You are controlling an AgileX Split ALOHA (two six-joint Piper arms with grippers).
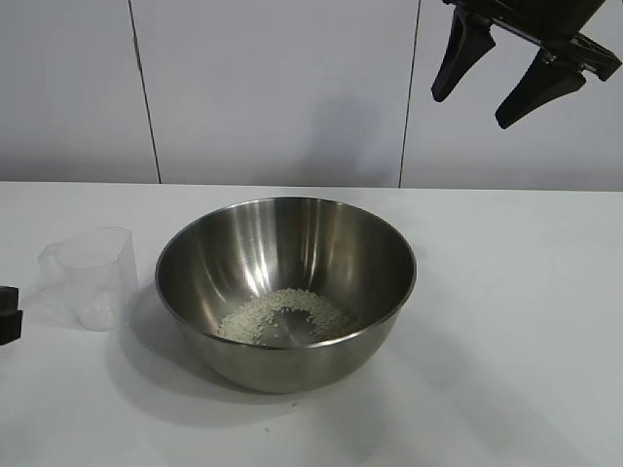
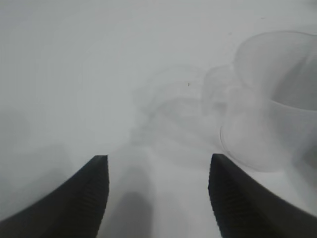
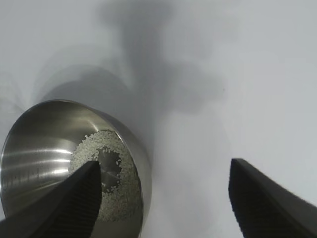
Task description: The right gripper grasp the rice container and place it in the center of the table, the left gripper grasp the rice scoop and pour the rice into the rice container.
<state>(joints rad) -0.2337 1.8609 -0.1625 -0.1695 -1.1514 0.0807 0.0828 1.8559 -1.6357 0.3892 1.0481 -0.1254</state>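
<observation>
The rice container (image 1: 285, 292), a wide shiny steel bowl, stands in the middle of the white table (image 1: 506, 321) with a ring of white rice (image 1: 282, 316) on its bottom. It also shows in the right wrist view, rice container (image 3: 44, 144) with rice (image 3: 124, 188) inside. The rice scoop (image 1: 94, 275), a translucent plastic cup, stands upright and looks empty to the bowl's left. My left gripper (image 2: 157, 163) is open, low over the table, with the rice scoop (image 2: 272, 114) beside and apart from it; only its black edge (image 1: 8, 313) shows at the far left. My right gripper (image 1: 492, 102) hangs open high at the back right.
A pale panelled wall (image 1: 273, 88) rises behind the table. Bare tabletop stretches to the right of the bowl and along the front edge.
</observation>
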